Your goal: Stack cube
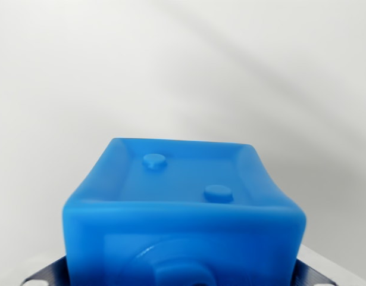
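Note:
A blue cube [183, 202] fills the lower middle of the wrist view, very close to the camera. Its upper face has a raised rim and two round studs; the face towards me shows a round moulded recess. My gripper [183, 277] is shut on the cube: a dark ribbed fingertip [49, 274] presses its side at the wrist view's left, and another fingertip [318, 275] shows at the wrist view's right. The bottom of the cube is cut off by the frame edge. No second cube is in view.
Behind the cube lies a plain white surface [183, 71] with soft grey shadow bands running across its upper right.

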Action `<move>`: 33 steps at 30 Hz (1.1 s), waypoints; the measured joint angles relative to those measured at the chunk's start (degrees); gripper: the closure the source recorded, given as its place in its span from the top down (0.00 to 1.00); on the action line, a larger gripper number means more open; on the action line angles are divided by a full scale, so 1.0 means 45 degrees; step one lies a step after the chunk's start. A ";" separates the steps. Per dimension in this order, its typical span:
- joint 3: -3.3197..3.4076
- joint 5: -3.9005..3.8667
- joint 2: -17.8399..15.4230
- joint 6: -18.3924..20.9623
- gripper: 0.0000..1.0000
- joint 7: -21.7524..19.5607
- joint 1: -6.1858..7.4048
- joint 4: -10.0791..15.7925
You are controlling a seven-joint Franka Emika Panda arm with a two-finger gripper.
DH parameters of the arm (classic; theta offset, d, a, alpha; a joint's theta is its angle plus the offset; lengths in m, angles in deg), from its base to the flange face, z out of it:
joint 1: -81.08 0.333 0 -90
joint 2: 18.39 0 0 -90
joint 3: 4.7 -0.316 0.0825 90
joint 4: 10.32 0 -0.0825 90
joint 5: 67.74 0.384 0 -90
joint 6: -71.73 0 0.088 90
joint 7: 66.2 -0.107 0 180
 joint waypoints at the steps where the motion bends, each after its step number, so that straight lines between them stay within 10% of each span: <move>1: -0.0032 0.0007 0.0065 0.0000 0.00 -0.0119 0.0030 -0.0045; 33: -0.0694 0.0438 0.1411 0.0173 0.00 -0.3669 0.0884 -0.1601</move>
